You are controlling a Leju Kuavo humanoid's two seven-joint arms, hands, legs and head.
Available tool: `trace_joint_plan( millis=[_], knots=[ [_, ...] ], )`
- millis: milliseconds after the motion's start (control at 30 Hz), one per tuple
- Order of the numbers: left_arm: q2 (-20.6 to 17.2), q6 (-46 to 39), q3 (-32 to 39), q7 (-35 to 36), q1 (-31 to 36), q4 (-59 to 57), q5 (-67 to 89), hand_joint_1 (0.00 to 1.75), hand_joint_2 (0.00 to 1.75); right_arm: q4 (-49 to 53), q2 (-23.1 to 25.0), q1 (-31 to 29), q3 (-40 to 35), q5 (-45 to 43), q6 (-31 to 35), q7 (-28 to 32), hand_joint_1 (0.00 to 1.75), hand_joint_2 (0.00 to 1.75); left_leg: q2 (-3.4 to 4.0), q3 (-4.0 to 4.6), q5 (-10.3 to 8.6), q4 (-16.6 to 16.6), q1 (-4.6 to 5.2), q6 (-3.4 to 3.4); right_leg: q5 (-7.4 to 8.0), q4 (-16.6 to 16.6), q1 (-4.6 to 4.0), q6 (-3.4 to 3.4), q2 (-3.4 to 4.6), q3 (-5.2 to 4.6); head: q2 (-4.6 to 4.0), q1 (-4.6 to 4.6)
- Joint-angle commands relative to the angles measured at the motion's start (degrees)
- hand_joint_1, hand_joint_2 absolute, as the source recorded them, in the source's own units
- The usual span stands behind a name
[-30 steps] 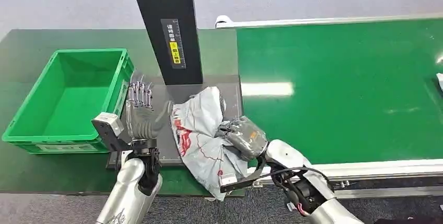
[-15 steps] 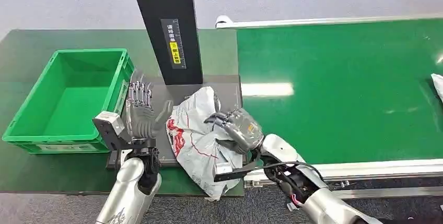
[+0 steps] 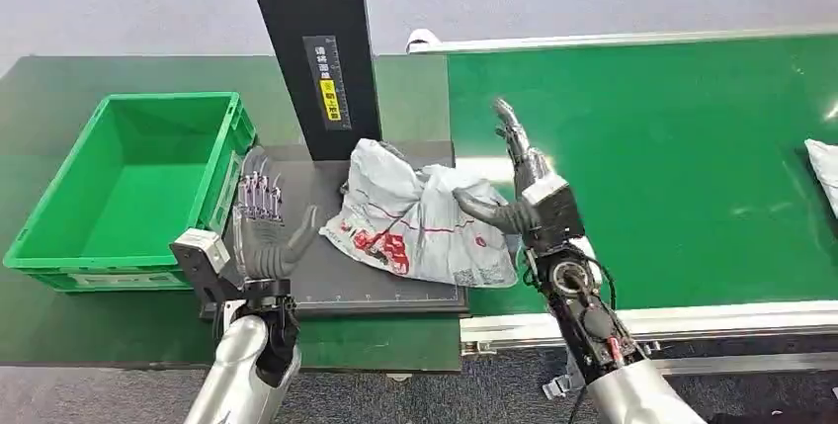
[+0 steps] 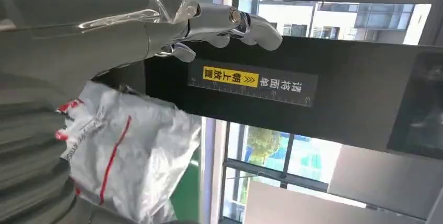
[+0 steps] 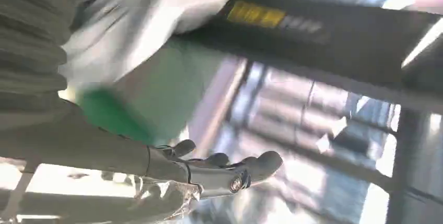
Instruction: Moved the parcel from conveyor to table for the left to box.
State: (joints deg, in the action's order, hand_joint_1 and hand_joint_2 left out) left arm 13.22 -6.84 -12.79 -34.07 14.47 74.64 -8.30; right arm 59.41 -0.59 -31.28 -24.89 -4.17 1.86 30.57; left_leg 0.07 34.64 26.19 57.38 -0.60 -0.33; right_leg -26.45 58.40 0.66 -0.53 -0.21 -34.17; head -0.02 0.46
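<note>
The parcel (image 3: pixel 415 218), a crumpled grey plastic bag with red print, lies on the dark plate (image 3: pixel 326 284) at the foot of the black post. My right hand (image 3: pixel 519 185) stands upright just right of it, fingers spread and pointing up. Its thumb reaches over the parcel's right edge, and the hand holds nothing. My left hand (image 3: pixel 263 228) is upright and open left of the parcel, a short gap away. The left wrist view has the parcel (image 4: pixel 130 156) beside my open hand (image 4: pixel 230 20). The right wrist view is blurred, with the hand's fingers (image 5: pixel 224 169) apart.
An empty green crate (image 3: pixel 59 246) sits on the dark green table at the left. The black post (image 3: pixel 316 48) with a yellow label rises behind the plate. The green conveyor belt (image 3: pixel 642 167) runs to the right, with another pale parcel (image 3: pixel 822 162) at its far right edge.
My right hand has let go of the parcel and risen to the right, fingers opening. The parcel moved back from the table's front edge and settled on the plate. The left hand barely moved.
</note>
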Motion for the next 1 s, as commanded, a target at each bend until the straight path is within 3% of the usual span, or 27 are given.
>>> trace_joint_plan(
  millis=[33, 200, 600, 733, 900, 1000],
  knots=[
    [-2.2, 1.0, -5.8, 2.6, 1.5, -4.4, 7.1, 0.0, 1.75, -6.0, 1.9, -0.1, 8.7, -7.8, -15.6, -6.7, 0.0, 1.75, -0.07, -0.15, -0.01, -0.1, 0.01, 0.02, -0.01, -0.1, 0.01, 0.01, -0.05, 0.17, 0.0, 0.0],
    [-4.1, 1.2, -11.8, 5.6, 2.9, -8.0, 20.8, 0.0, 1.75, -8.0, 2.6, -0.7, 8.9, -7.0, -17.9, -6.8, 0.0, 1.75, -0.06, -0.23, -0.02, -0.2, 0.02, 0.02, 0.0, -0.2, 0.02, 0.02, -0.06, 0.26, 0.0, 0.02],
    [-3.7, 1.7, -11.4, 6.0, 2.8, -8.3, 21.6, 0.0, 1.75, -8.3, 2.8, -1.0, 9.1, -6.7, -18.1, -7.0, 0.0, 1.75, 0.04, -0.14, 0.01, -0.1, 0.02, 0.02, 0.0, -0.1, 0.02, 0.02, 0.04, 0.13, 0.0, 0.0],
    [-3.0, -1.6, -14.1, 10.2, 4.0, -12.5, 33.2, 0.0, 1.75, -9.0, 3.5, -1.1, 9.6, -5.0, -18.5, -5.9, 0.0, 1.75, -0.01, -0.16, 0.0, -0.1, 0.01, 0.02, 0.0, -0.1, 0.01, 0.02, 0.01, 0.17, 0.0, 0.02],
    [-1.4, 0.0, -13.9, 8.3, 4.3, -13.5, 38.1, 0.0, 1.75, -4.0, 4.3, 0.7, 13.0, -2.9, -14.6, -1.4, 0.0, 1.75, -0.06, -0.2, 0.0, -0.1, 0.02, 0.01, -0.02, -0.1, 0.02, 0.03, -0.04, 0.22, 0.0, 0.0],
    [0.5, 3.8, -11.7, 6.2, 4.4, -12.8, 35.0, 0.0, 1.75, 5.7, 3.6, 3.4, 14.1, 0.8, -10.4, -0.4, 0.0, 1.75, -0.07, -0.02, 0.0, 0.0, 0.02, 0.01, -0.03, 0.0, 0.02, 0.02, -0.05, 0.04, 0.0, 0.0]
  ],
)
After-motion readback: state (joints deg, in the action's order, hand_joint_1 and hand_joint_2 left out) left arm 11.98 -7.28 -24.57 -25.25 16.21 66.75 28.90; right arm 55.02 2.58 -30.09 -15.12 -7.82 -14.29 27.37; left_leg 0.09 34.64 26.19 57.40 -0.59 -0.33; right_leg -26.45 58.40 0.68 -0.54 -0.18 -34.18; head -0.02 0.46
